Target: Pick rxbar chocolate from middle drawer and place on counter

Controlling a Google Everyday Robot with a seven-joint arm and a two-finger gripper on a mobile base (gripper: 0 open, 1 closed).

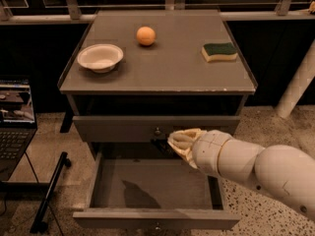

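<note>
The middle drawer (147,183) is pulled open below the counter (172,70); its floor looks bare. My gripper (174,142) hangs above the drawer's back part, just in front of the upper drawer front (118,128). Its pale fingers (186,137) are shut on a small flat black bar, the rxbar chocolate (159,144), which sticks out to the left of the fingertips, lifted off the drawer floor. My white arm (246,163) reaches in from the lower right and covers the drawer's right rear corner.
On the counter stand a white bowl (100,57) at the left, an orange ball (145,35) at the back middle and a green-and-yellow sponge (219,51) at the right. A laptop (15,117) and a black stand leg (49,195) are to the left. A white post (298,82) stands at the right.
</note>
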